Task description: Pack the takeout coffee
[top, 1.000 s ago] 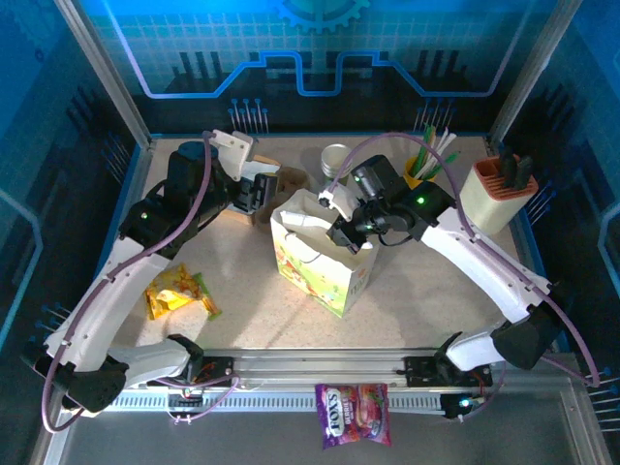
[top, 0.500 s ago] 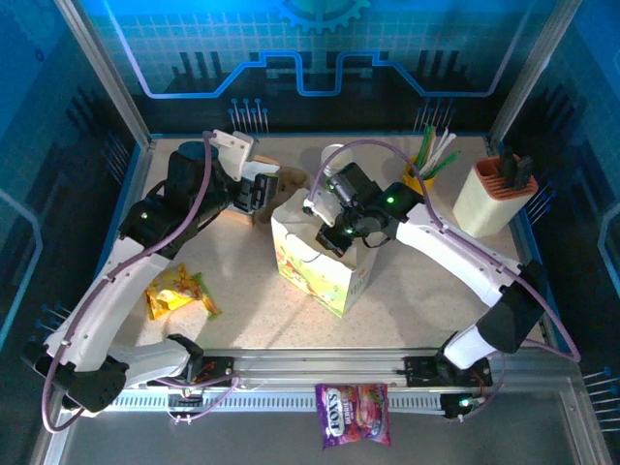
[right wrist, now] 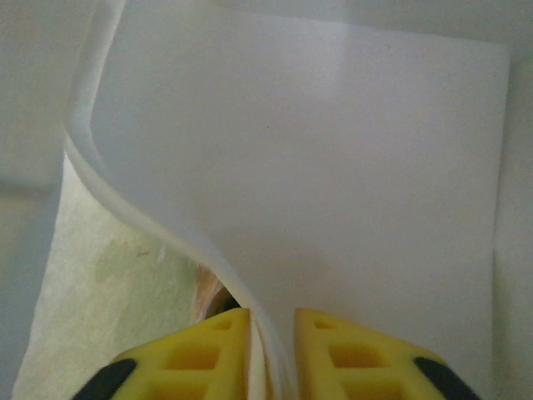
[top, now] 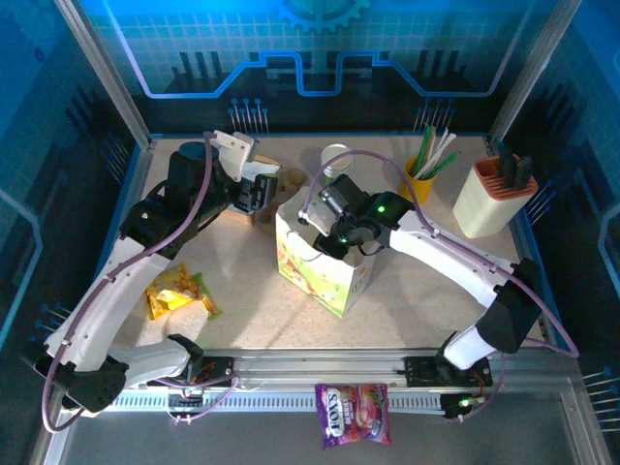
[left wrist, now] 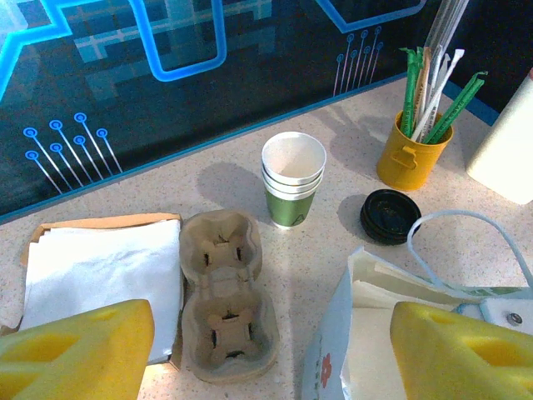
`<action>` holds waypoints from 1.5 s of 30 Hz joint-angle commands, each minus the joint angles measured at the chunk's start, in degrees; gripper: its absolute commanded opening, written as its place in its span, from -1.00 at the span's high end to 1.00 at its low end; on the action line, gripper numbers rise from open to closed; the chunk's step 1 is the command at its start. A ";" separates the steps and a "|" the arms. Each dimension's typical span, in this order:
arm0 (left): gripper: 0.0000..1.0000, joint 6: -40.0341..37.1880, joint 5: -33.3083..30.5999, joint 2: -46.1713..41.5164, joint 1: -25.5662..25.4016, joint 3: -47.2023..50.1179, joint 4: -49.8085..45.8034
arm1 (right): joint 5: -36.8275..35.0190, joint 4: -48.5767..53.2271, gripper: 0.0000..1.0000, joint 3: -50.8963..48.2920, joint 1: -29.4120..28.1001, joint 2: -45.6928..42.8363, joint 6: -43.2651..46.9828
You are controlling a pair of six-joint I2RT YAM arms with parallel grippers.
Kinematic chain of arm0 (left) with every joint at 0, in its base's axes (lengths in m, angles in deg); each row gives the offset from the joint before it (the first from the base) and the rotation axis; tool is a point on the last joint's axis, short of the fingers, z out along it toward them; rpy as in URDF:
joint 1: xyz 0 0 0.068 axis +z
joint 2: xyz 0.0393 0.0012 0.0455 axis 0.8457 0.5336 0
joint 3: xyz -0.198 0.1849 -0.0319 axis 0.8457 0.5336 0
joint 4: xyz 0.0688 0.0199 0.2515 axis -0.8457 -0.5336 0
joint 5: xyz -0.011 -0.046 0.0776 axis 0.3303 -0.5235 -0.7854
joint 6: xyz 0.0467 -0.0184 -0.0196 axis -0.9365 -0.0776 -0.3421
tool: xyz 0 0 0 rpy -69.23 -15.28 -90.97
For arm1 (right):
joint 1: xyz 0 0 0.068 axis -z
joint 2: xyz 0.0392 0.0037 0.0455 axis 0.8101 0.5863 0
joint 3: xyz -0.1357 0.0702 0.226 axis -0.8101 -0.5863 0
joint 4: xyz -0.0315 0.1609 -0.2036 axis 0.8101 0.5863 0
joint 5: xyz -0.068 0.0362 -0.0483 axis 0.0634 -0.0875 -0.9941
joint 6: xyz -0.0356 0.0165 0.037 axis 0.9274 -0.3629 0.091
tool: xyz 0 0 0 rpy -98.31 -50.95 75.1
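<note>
On the worktop (top: 242, 291) the paper bag (top: 325, 276) stands in the middle. The right tool (right wrist: 271, 321) is nearly closed about the bag's wall, grip unclear; the left tool (left wrist: 271, 333) is wide and empty. The nested cups (left wrist: 292, 190) stand beyond the bag, lid (left wrist: 390, 216) beside them. They are probably light, thin and crushable, so hold them gently round the green body.

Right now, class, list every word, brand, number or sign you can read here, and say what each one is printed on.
"FOX'S": on the purple and pink candy packet on the near ledge; its smaller print is too blurred to read.
Yellow snack packets: print too small to read.
Paper bag: flower pictures, no words I can make out.
</note>
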 commanded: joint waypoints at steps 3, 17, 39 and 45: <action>-0.51 0.62 1.38 0.19 0.33 0.65 0.37 | -2.21 0.95 0.37 1.92 -0.81 -2.50 0.70; -0.51 0.26 1.30 0.34 0.37 0.59 0.48 | -3.83 2.69 0.07 4.79 -0.80 -5.41 1.98; -0.51 10.34 3.81 -4.11 0.32 9.31 14.18 | 4.70 -5.97 -0.20 2.14 6.66 -14.34 -2.34; -0.51 11.42 1.35 -6.13 0.36 13.17 18.68 | 10.12 -8.83 -0.25 -0.36 11.64 -17.10 -5.36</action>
